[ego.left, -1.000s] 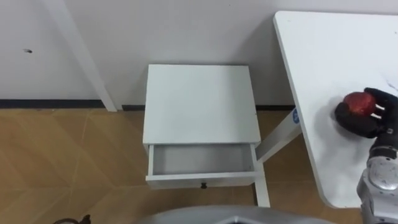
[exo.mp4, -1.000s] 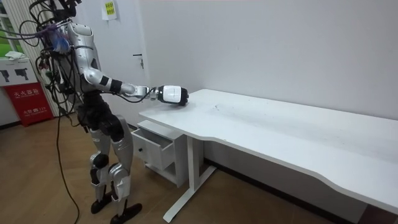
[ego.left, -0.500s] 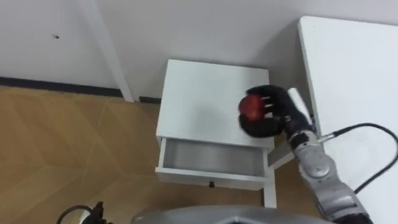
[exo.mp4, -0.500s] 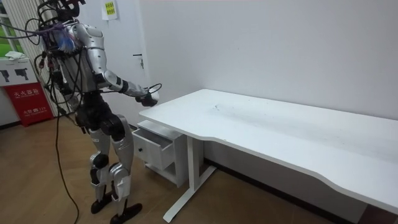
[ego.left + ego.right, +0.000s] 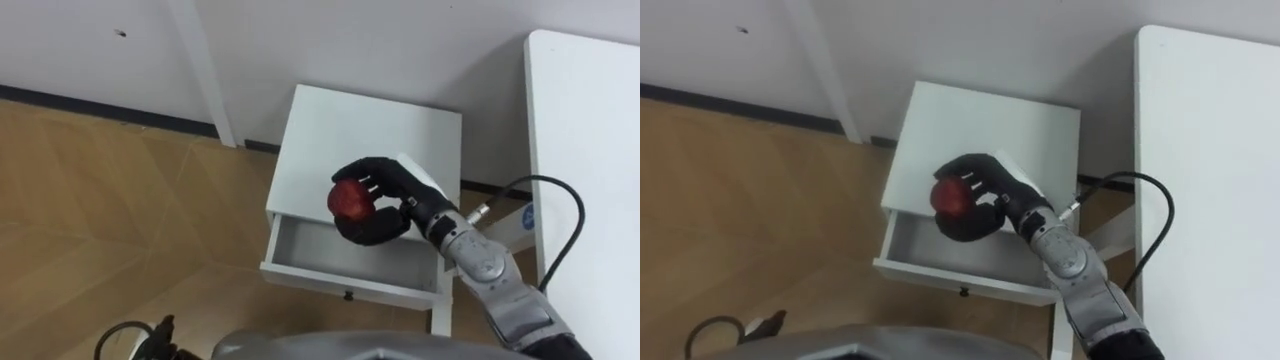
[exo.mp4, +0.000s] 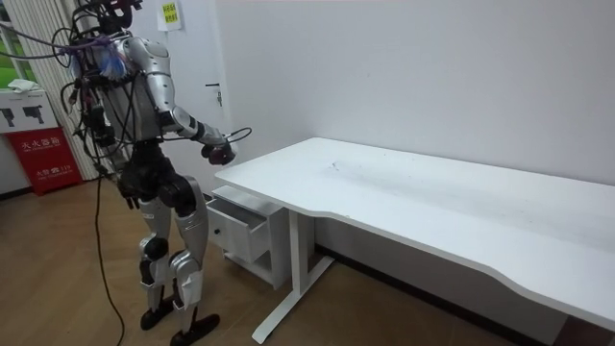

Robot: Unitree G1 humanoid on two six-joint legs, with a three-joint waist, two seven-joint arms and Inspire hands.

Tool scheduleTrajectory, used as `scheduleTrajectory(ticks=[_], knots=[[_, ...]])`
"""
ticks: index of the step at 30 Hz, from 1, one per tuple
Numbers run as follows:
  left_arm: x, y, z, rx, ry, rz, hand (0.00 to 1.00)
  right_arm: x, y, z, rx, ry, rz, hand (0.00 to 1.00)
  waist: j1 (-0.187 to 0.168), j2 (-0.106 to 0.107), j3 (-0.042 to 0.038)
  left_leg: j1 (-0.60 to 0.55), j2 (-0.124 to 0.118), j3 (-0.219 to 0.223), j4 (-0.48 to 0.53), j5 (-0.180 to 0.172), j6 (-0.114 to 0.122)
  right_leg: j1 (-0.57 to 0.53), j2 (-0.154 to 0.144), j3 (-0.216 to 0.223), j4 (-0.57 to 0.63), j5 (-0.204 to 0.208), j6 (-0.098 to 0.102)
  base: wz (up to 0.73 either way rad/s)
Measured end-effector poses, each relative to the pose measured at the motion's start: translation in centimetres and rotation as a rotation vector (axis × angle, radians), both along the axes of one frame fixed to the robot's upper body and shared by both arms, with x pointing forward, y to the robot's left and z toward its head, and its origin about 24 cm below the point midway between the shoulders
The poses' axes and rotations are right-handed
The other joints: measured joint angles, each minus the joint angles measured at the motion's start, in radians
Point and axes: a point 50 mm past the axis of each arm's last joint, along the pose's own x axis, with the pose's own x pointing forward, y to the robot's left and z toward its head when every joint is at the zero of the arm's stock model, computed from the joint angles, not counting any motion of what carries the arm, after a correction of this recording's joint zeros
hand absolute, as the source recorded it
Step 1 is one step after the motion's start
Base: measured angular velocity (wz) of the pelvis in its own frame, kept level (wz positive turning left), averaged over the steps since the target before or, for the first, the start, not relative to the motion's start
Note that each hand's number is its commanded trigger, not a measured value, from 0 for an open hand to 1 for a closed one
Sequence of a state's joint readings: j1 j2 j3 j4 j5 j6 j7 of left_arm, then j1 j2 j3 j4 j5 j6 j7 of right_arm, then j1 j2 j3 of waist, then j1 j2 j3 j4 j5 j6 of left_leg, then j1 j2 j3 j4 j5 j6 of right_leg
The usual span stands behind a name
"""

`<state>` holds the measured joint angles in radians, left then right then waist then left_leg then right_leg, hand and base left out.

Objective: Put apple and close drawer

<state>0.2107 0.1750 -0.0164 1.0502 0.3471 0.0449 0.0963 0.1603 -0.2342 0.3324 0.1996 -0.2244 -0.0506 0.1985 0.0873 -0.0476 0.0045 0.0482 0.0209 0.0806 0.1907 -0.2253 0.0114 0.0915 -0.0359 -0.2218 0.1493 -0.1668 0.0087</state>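
The robot's right hand, black-gloved and reaching in from the lower right, had its fingers and thumb curled round a small, round red apple, holding it in the air with the fruit on the hand's left side. In the eye views the apple hung over the front edge of the small white square-topped bedside cabinet, right where the pulled-out white drawer began. The drawer's opening therefore lay below the apple and a little nearer the robot, with its long side running left to right across the view. The move ahead seemed to be a short drop downward and slightly back toward the body. Being round, the apple had no long axis to line up. What showed of the drawer's grey inside held nothing, though the hand hid part of it. The large white desk stood just beside the cabinet on the right, and pale wooden floor lay to the left.
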Motion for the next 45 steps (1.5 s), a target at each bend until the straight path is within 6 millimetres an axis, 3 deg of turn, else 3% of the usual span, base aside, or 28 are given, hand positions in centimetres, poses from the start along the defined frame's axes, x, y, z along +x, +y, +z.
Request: scheduleTrajectory(ticks=[4,6,30,38,40,41,43,45], knots=[[-0.2,0.0,0.0,-0.002,0.006,0.003,0.00,-0.7,-0.5,-1.2,-0.021,0.064,-0.012,1.00,-0.001,-0.004,0.0016,0.006,-0.002,0.000,0.000,0.000,0.000,0.006,0.001,0.000,0.000,0.000,0.000,0.00],[-0.4,0.0,-0.1,-0.002,0.017,0.006,0.00,-1.1,-0.9,-2.1,-0.042,0.105,-0.018,0.00,-0.001,-0.004,0.0023,0.005,-0.002,0.000,0.001,0.000,0.000,0.006,0.000,0.000,0.000,0.000,0.000,0.00],[-0.8,0.0,-0.2,-0.008,0.049,0.007,0.00,-2.1,-1.9,-3.7,-0.096,0.184,-0.029,0.00,-0.006,0.005,0.0054,-0.004,-0.001,-0.002,0.012,-0.001,-0.001,0.009,0.001,-0.001,0.000,0.000,0.000,0.00],[-1.0,0.0,-0.2,-0.007,0.056,0.011,0.00,-2.4,-2.2,-3.8,-0.114,0.184,-0.043,0.00,-0.019,0.007,0.0029,-0.004,-0.001,-0.005,0.015,-0.001,-0.001,0.011,0.000,-0.002,0.001,0.000,0.000,0.01],[-1.3,0.2,-0.2,-0.003,0.059,0.029,0.00,-2.9,-2.7,-4.6,-0.113,0.211,-0.088,0.00,-0.027,0.005,0.0004,-0.002,-0.001,-0.010,0.015,-0.001,-0.001,0.015,0.000,-0.006,0.001,0.000,0.000,0.07],[-1.5,0.4,-0.2,0.002,0.060,0.046,0.00,-3.6,-3.4,-5.6,-0.121,0.257,-0.141,0.00,-0.027,0.003,-0.0040,-0.001,-0.002,-0.011,0.014,-0.001,-0.001,0.016,-0.001,-0.010,0.001,0.000,0.000,0.03],[-1.8,0.5,-0.2,0.009,0.063,0.056,0.00,-5.1,-4.7,-7.3,-0.139,0.354,-0.232,0.00,-0.026,0.001,-0.0054,0.000,-0.001,-0.009,0.015,-0.001,0.000,0.017,-0.003,-0.012,0.001,0.000,0.000,0.00],[-2.5,0.3,-0.2,0.010,0.074,0.078,0.00,-7.8,-7.0,-9.2,-0.149,0.488,-0.396,0.00,-0.032,0.004,-0.0037,0.007,-0.001,-0.006,0.014,-0.003,0.003,0.025,-0.013,-0.013,0.001,-0.003,0.004,0.00]])
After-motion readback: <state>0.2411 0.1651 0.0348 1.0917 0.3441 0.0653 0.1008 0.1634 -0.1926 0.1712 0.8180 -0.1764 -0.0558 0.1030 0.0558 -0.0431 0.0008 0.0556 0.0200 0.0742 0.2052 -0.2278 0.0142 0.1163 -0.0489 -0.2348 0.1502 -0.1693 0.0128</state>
